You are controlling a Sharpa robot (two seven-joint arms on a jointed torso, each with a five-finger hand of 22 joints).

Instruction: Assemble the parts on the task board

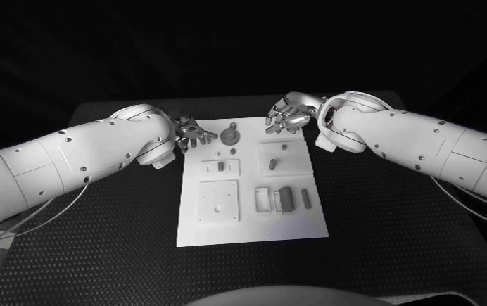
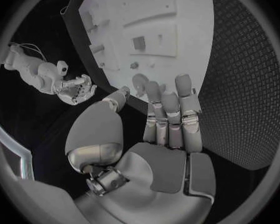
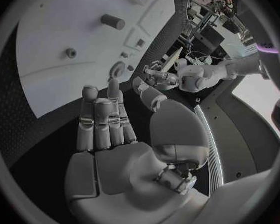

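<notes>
Both hands empty, fingers extended, apart: left hand (image 1: 192,133), right hand (image 1: 287,117) flank task board (image 1: 294,211) upper corners.

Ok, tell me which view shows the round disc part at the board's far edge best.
The head view: the round disc part lies unobstructed near the task board's far edge. The left wrist view shows it beyond the left robot hand's fingers; the right wrist view shows it small.

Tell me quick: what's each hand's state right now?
Left hand: open, holding nothing, at the task board's far edge.
Right hand: open, holding nothing.
</notes>
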